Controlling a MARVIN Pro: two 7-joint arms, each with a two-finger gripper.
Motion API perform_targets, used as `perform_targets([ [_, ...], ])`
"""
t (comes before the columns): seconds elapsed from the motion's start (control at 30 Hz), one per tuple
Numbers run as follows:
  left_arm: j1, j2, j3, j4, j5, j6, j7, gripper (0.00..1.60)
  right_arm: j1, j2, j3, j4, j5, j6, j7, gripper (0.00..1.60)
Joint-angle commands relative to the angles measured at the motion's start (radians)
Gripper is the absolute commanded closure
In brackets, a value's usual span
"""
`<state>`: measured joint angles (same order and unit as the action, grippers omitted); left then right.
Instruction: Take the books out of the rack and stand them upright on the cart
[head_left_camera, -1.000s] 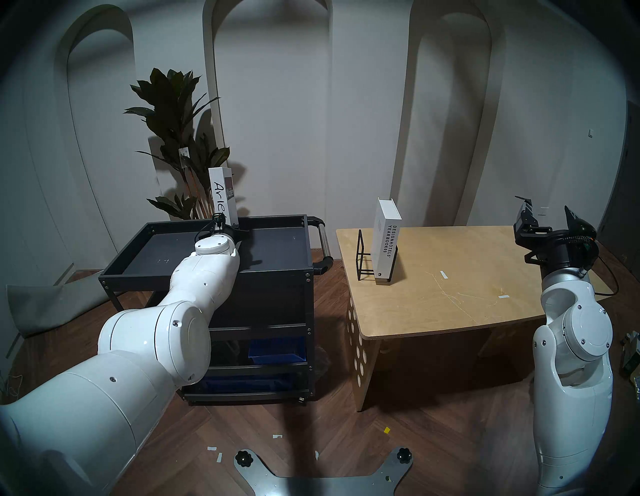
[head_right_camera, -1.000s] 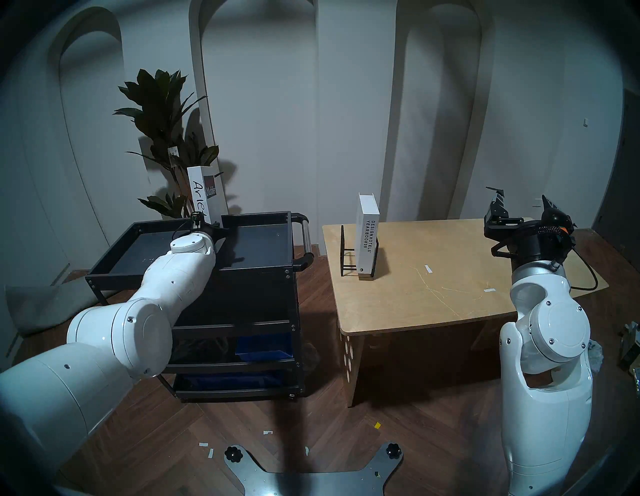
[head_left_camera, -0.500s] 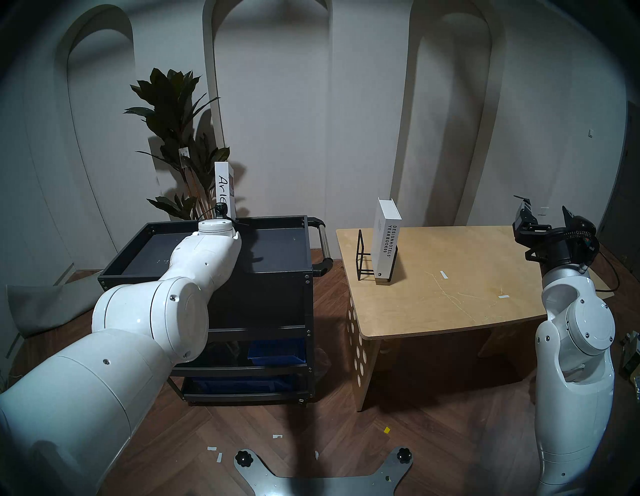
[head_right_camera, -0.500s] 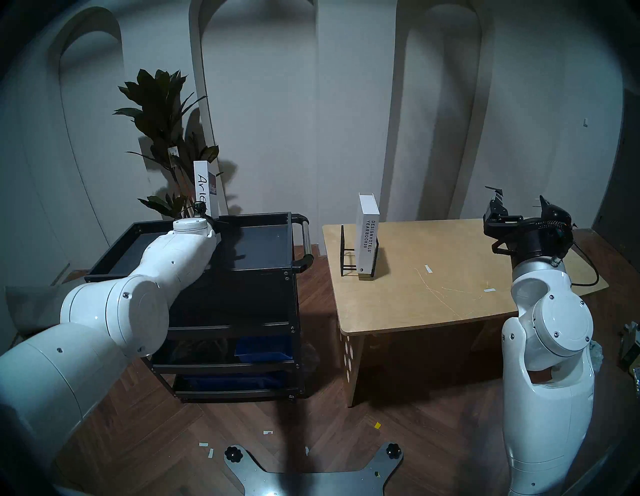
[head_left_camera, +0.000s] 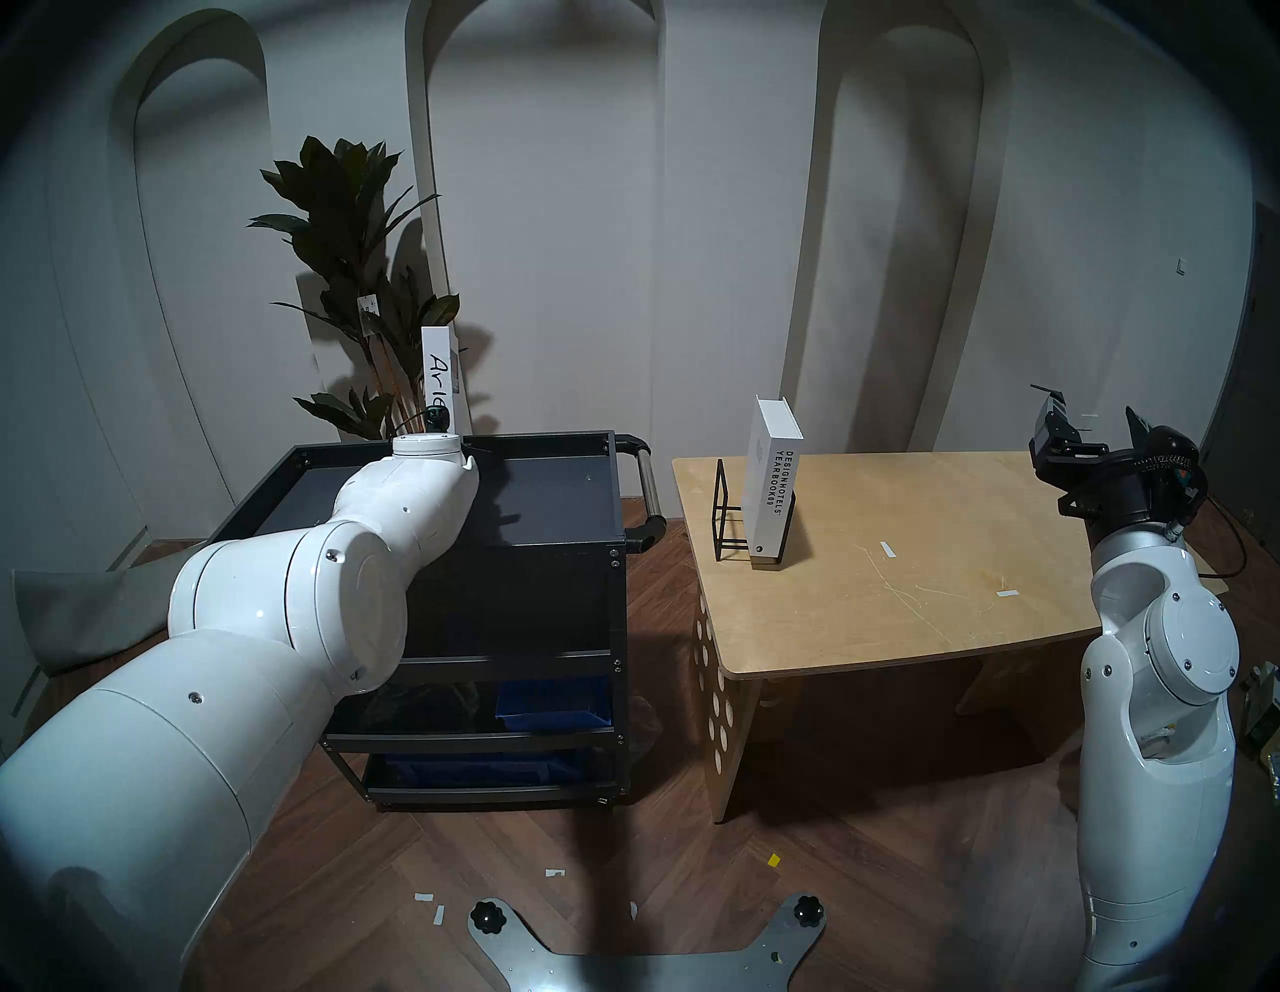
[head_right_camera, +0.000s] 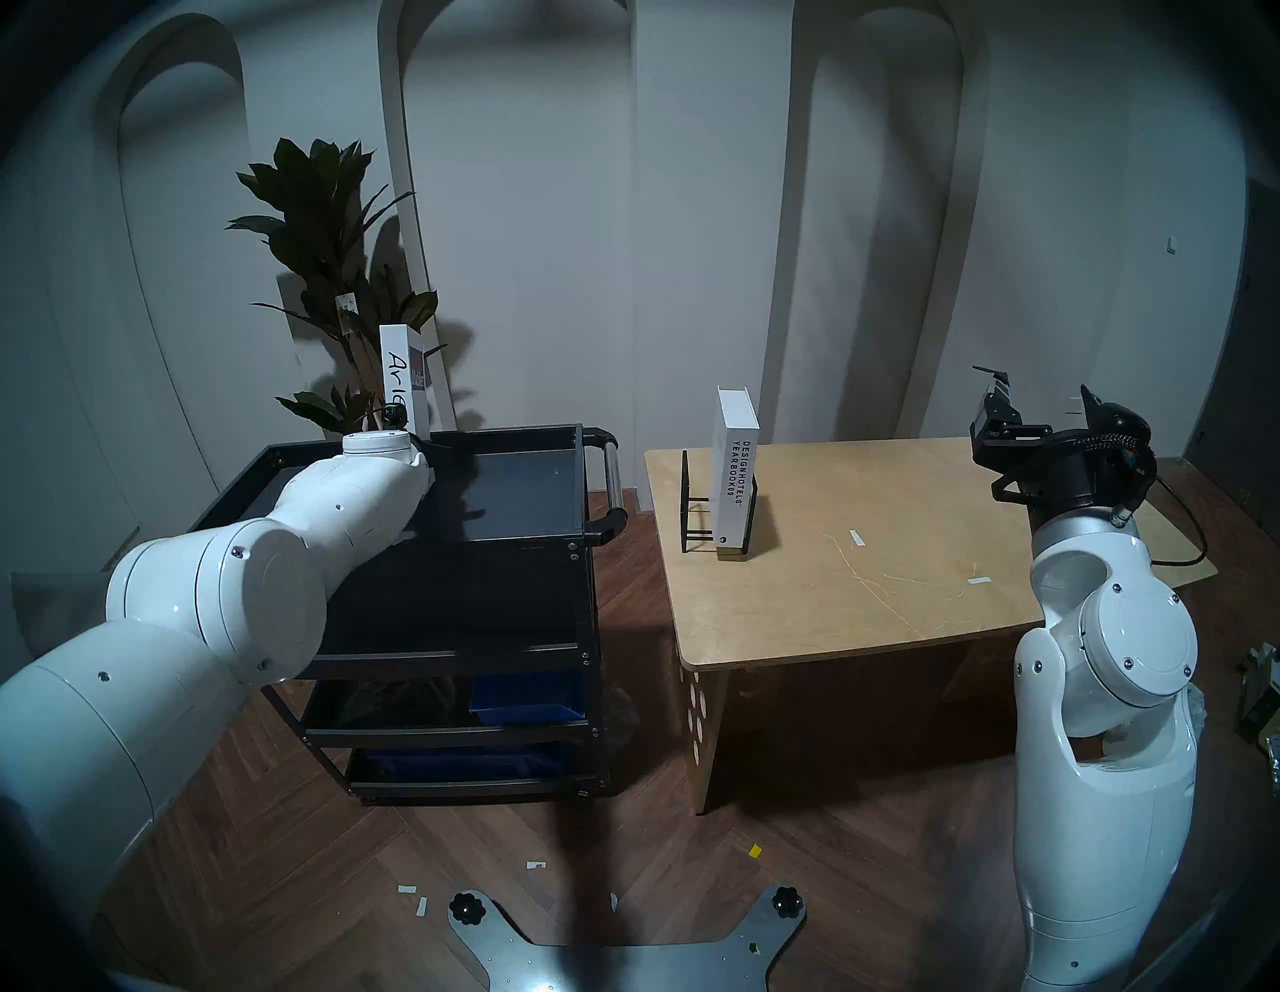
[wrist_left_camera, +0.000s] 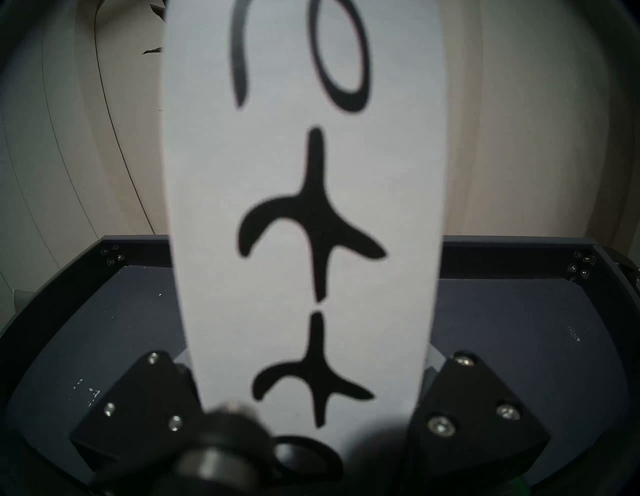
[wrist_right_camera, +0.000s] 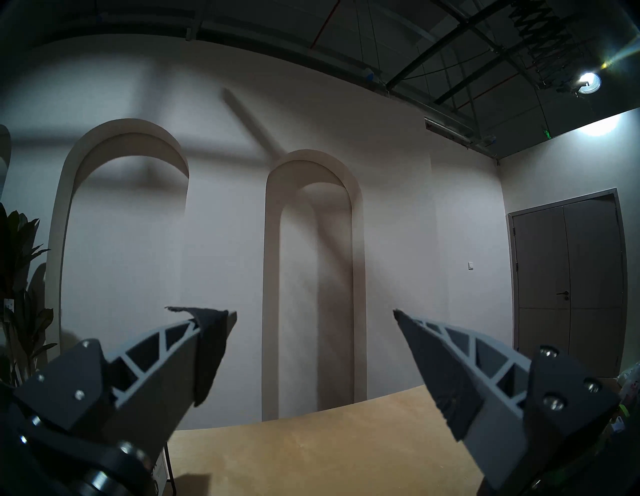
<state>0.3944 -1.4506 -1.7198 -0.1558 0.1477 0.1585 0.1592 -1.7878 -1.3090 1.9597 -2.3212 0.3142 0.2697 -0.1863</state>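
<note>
Wooden table (head_left_camera: 900, 596), arched grey wall (head_left_camera: 727, 242)

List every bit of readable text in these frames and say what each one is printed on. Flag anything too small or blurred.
"DESIGNHOTELS YEARBOOK09": printed down the spine of the shorter white book, which stands in the wire rack.
"Arlette": the visible part of the black handwriting on the spine of the taller white book.
Dark label on that book's cover: too blurred to read.
White tag on the plant: too small to read.

Right gripper (wrist_right_camera: 311, 313) gapes empty above the table (wrist_right_camera: 311, 457), facing an arched wall, plant (wrist_right_camera: 17, 294) at left
</note>
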Motion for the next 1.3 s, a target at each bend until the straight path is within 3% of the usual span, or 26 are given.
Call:
perform_targets([
  [0.0, -0.017, 0.016, -0.002, 0.018, -0.001, 0.002, -0.006, 0.75, 0.002, 0.002, 0.008, -0.023, 0.006, -0.012, 0.008, 0.00],
  [0.1, -0.016, 0.021, 0.001, 0.023, 0.004, 0.010, -0.011, 0.63, 0.000, 0.001, 0.010, -0.025, 0.009, -0.013, 0.011, 0.00],
  [0.13, -0.016, 0.022, 0.004, 0.024, 0.006, 0.012, -0.011, 0.63, -0.001, 0.000, 0.011, -0.026, 0.010, -0.014, 0.011, 0.00],
  [0.23, -0.016, 0.026, 0.006, 0.026, 0.009, 0.018, -0.012, 0.86, -0.003, 0.000, 0.013, -0.027, 0.011, -0.015, 0.014, 0.00],
  [0.37, -0.016, 0.029, 0.009, 0.025, 0.014, 0.024, -0.014, 0.81, -0.005, -0.001, 0.014, -0.028, 0.014, -0.016, 0.016, 0.00],
  [0.4, -0.017, 0.030, 0.016, 0.024, 0.020, 0.026, -0.013, 0.55, -0.005, -0.002, 0.014, -0.028, 0.014, -0.017, 0.017, 0.00],
  [0.43, -0.018, 0.031, 0.015, 0.024, 0.020, 0.028, -0.014, 0.42, -0.006, -0.002, 0.014, -0.029, 0.015, -0.017, 0.017, 0.00],
  [0.53, -0.018, 0.034, 0.018, 0.023, 0.022, 0.036, -0.014, 0.27, -0.007, -0.003, 0.014, -0.031, 0.016, -0.019, 0.019, 0.00],
  [0.57, -0.018, 0.036, 0.016, 0.024, 0.020, 0.039, -0.015, 0.09, -0.008, -0.002, 0.014, -0.031, 0.016, -0.019, 0.020, 0.00],
  [0.7, -0.013, 0.041, 0.018, 0.023, 0.021, 0.044, -0.014, 0.19, -0.010, -0.002, 0.014, -0.032, 0.016, -0.019, 0.022, 0.00],
  [0.87, -0.012, 0.045, 0.013, 0.018, 0.016, 0.043, -0.018, 0.10, -0.010, 0.000, 0.012, -0.029, 0.017, -0.017, 0.025, 0.00],
  [0.9, -0.013, 0.045, 0.013, 0.017, 0.015, 0.042, -0.019, 0.00, -0.010, -0.001, 0.012, -0.028, 0.016, -0.017, 0.026, 0.00],
  [1.27, -0.013, 0.047, 0.002, 0.010, 0.009, 0.025, -0.002, 0.00, -0.004, 0.000, 0.006, -0.018, 0.016, -0.022, 0.037, 0.00],
])
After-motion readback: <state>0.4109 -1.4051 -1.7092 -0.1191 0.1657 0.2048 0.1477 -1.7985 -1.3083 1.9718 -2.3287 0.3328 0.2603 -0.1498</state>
